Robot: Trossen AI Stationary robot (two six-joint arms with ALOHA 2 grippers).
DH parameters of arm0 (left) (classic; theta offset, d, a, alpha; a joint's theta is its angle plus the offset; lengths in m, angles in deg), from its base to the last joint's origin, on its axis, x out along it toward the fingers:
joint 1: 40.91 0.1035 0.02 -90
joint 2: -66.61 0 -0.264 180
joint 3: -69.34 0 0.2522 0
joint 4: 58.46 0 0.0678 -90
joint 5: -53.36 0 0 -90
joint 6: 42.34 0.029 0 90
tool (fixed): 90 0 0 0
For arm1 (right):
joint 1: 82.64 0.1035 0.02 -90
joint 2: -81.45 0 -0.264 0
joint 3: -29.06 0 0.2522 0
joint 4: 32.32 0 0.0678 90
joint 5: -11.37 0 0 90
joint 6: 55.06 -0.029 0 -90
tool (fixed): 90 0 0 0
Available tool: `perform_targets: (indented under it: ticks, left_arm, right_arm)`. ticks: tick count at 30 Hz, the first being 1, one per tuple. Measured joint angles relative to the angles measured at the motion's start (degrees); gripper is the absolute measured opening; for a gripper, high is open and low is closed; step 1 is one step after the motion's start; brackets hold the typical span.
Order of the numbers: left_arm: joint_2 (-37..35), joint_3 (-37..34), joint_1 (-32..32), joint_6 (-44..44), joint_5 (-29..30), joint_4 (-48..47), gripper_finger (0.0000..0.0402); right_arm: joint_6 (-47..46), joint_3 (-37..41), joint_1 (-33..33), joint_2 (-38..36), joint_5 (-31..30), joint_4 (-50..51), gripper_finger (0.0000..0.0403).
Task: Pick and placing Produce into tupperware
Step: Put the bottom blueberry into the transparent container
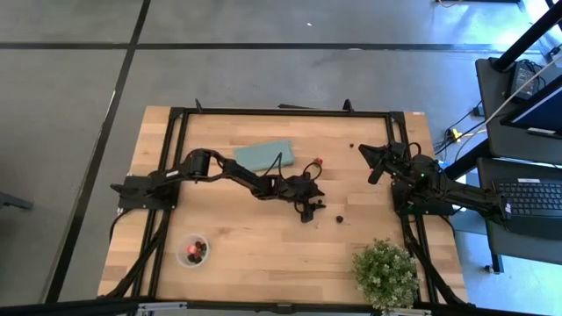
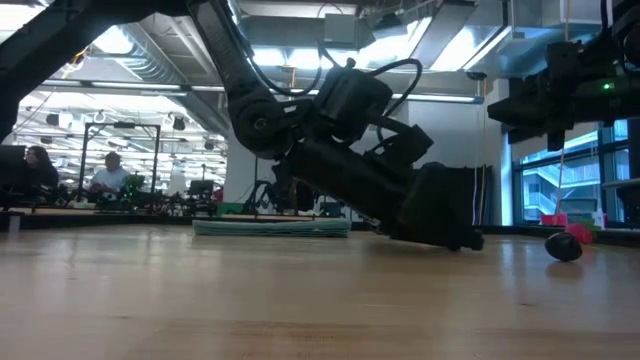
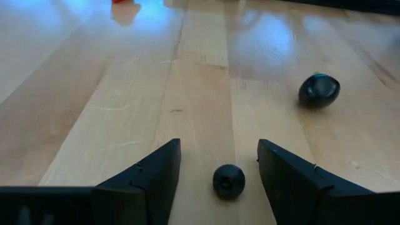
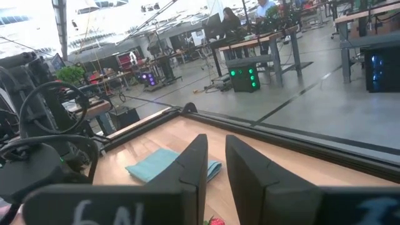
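The left claw (image 1: 311, 213) is low over the middle of the wooden bench (image 1: 263, 254), reaching from the left side. In the left wrist view its two fingers (image 3: 150, 181) stand apart, w/ a small dark berry (image 3: 229, 181) on the wood between them, not touched by either finger. A second dark berry (image 3: 319, 90) (image 1: 339, 218), bigger in that view, lies a bit farther on; from above it shows just right of the claw, and in the low view it sits on the bench at the right (image 2: 564, 246).

A red berry (image 1: 319, 161) lies near the teal cloth (image 1: 266, 155), which is flat toward the back of the bench. One more dark berry (image 1: 351, 147) is at the back, near the right arm.

The plastic cup (image 1: 193, 250) stands at the front-left of the bench, well apart from the left claw. Inside are red and dark pieces, approx. 3, I cannot count them exactly.

The right claw (image 1: 372, 154) waits at the right side of the bench, held above the surface. In its wrist view the fingers (image 4: 194, 169) are almost together, only a narrow gap, nothing between them.

A green potted plant (image 1: 385, 274) stands at the front-right corner. In the low view, people (image 2: 108, 178) sit at desks far in the room behind.
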Motion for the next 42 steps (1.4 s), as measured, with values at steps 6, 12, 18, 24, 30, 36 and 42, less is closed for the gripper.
perform_targets:
  ticks: [6, 12, 18, 24, 30, 36, 42]
  left_arm:
    - [0.1, 0.1, -0.2, -2.6, 0.7, -1.6, 0.0177]
    - [0.0, -0.2, -0.7, -2.8, 0.9, -2.2, 0.0160]
    - [0.0, -1.1, -1.4, -2.9, 2.0, -1.8, 0.0164]
    - [-0.2, -2.5, -1.9, -3.0, 2.5, -0.5, 0.0172]
    - [-0.2, -2.6, -2.1, -2.2, 3.2, -0.1, 0.0161]
    - [-0.2, -2.7, -2.1, -1.5, 3.5, -0.1, 0.0132]
    - [-0.2, -2.7, -2.1, -1.5, 3.9, -0.2, 0.0089]
  right_arm:
    - [0.1, 0.0, 0.0, 0.0, 0.0, 0.0, 0.0061]
    - [0.2, 0.0, 0.0, 0.0, 0.0, 0.0, 0.0061]
    - [0.2, 0.0, 0.0, 0.0, 0.0, 0.0, 0.0061]
    - [1.5, 0.0, 0.0, 0.0, 0.0, 0.0, 0.0061]
    - [1.3, 0.0, 0.0, 0.0, 0.0, 0.0, 0.0061]
    - [1.2, 0.0, 0.0, 0.0, 0.0, 0.0, 0.0061]
    - [1.2, 0.0, 0.0, 0.0, 0.0, 0.0, 0.0061]
